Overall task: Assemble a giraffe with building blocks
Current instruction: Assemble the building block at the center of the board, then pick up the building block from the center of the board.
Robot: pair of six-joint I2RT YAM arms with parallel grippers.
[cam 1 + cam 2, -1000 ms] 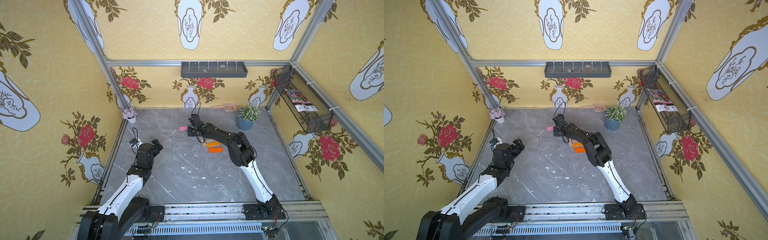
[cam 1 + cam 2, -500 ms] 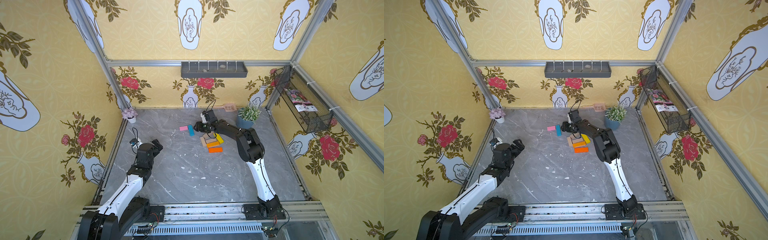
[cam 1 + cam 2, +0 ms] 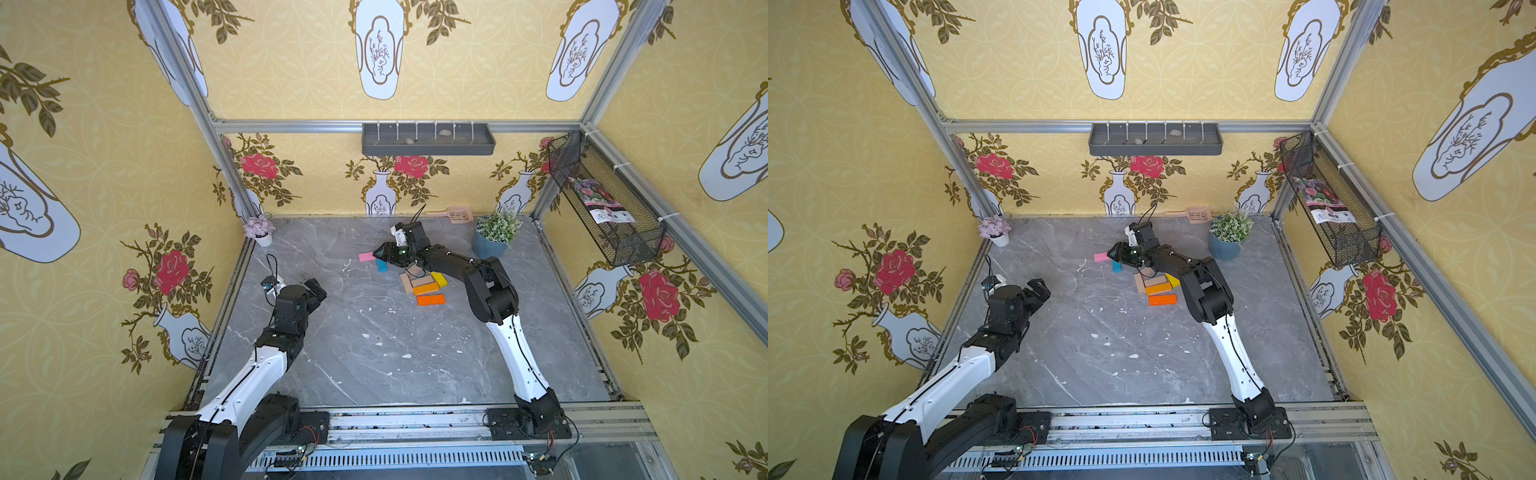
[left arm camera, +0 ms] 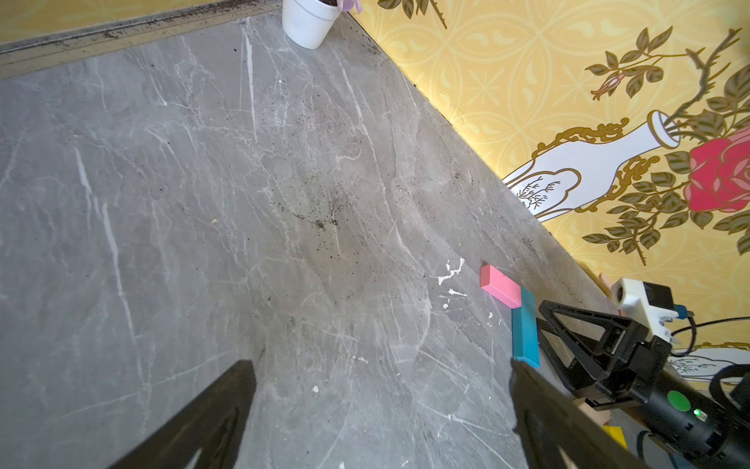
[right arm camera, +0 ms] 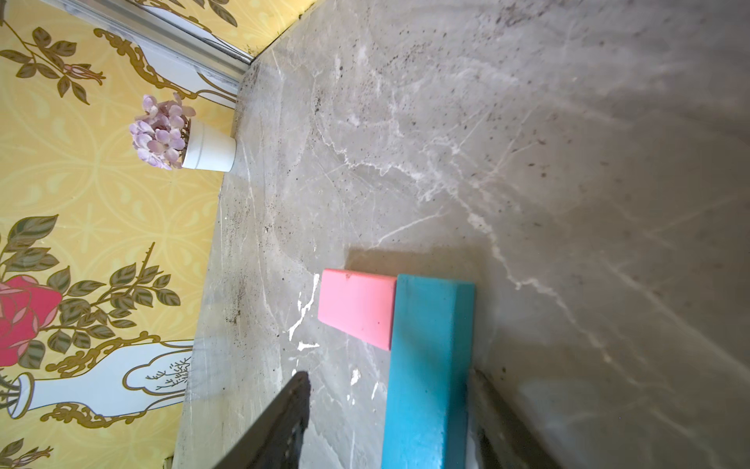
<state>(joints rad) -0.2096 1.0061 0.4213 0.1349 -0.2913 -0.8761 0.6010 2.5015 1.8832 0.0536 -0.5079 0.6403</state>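
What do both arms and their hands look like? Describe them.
The left arm and right arm have black joints, one white link each and thin black cables. The right hand has black triangular open-frame fingers, a green dot and a white camera block.

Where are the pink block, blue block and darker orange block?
pink block [image 5: 357, 308], right wrist view, middle of its top face.
blue block [image 5: 426, 365], right wrist view, middle of its top face.
darker orange block [image 3: 431, 299], a top view, middle of its top face.
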